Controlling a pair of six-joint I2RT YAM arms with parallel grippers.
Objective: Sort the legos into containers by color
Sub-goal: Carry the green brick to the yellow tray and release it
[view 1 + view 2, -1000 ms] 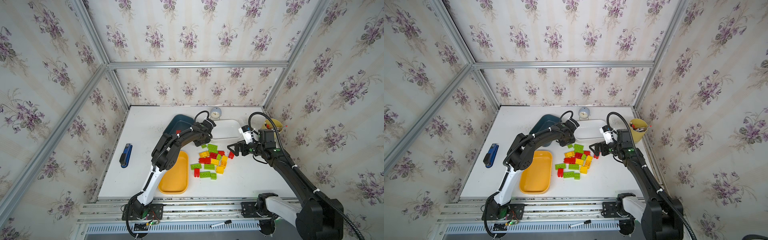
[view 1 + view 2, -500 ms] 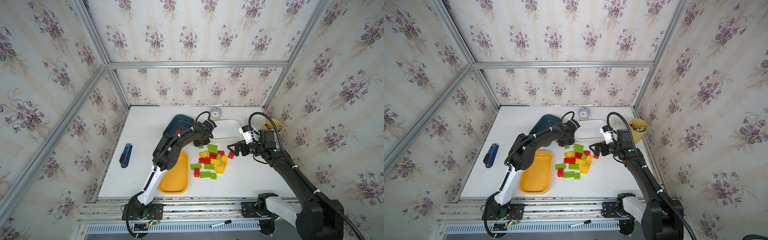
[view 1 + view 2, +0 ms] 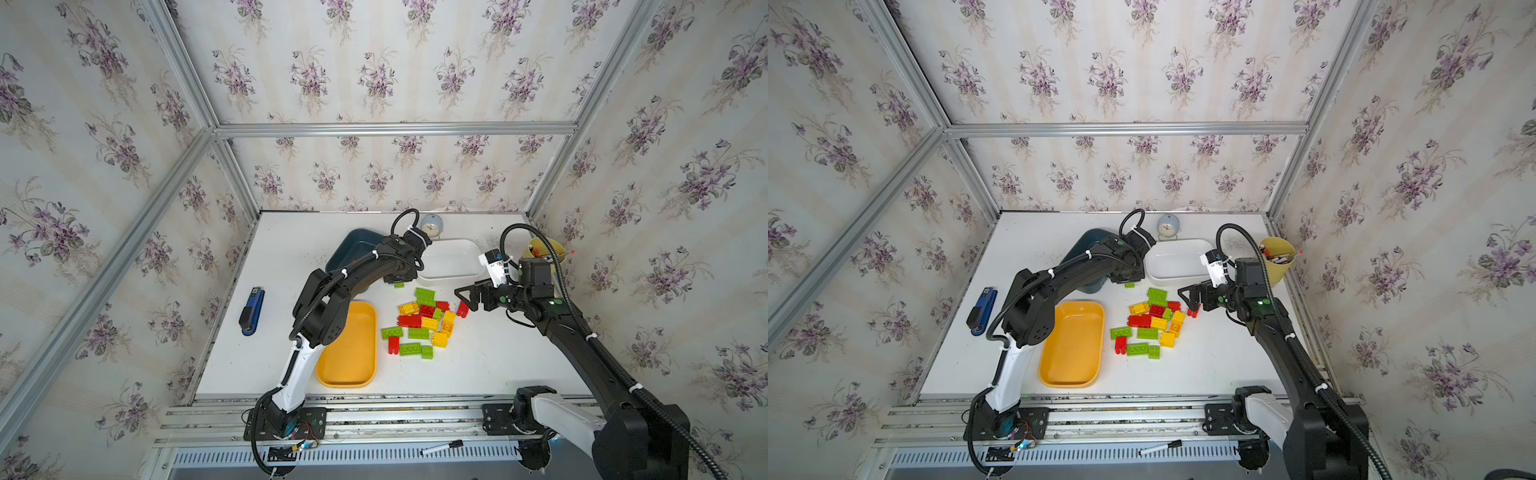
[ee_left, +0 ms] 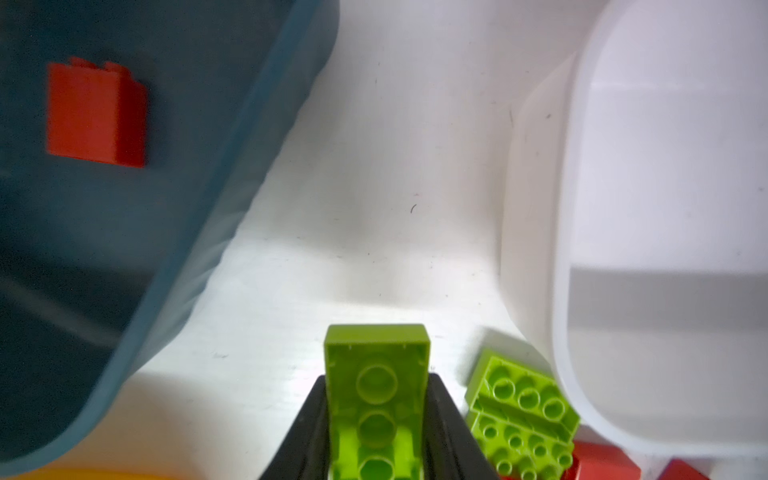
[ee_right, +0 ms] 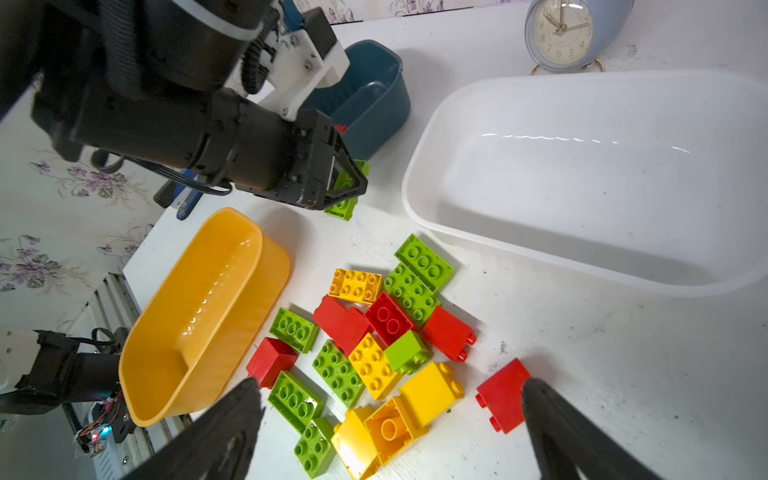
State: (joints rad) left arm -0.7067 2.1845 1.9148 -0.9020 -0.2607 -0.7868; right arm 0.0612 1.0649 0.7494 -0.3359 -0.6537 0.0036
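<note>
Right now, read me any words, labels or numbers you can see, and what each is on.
"9", "6", "5", "4": hour numerals on the clock face; the rest unclear.
The white tag on the right arm: print too small to read.
No other text is legible.

Cream wallpaper (image 3: 374,75) sprigged with purple flowers covers the far, left and right walls in both top views. Silver aluminium bars (image 3: 395,129) frame the corners. A white, faintly scuffed table (image 3: 286,249) fills the enclosure under even light. Metal rails (image 3: 395,415) run along its near edge, with what may be a vent grille (image 3: 374,459) below.
</note>
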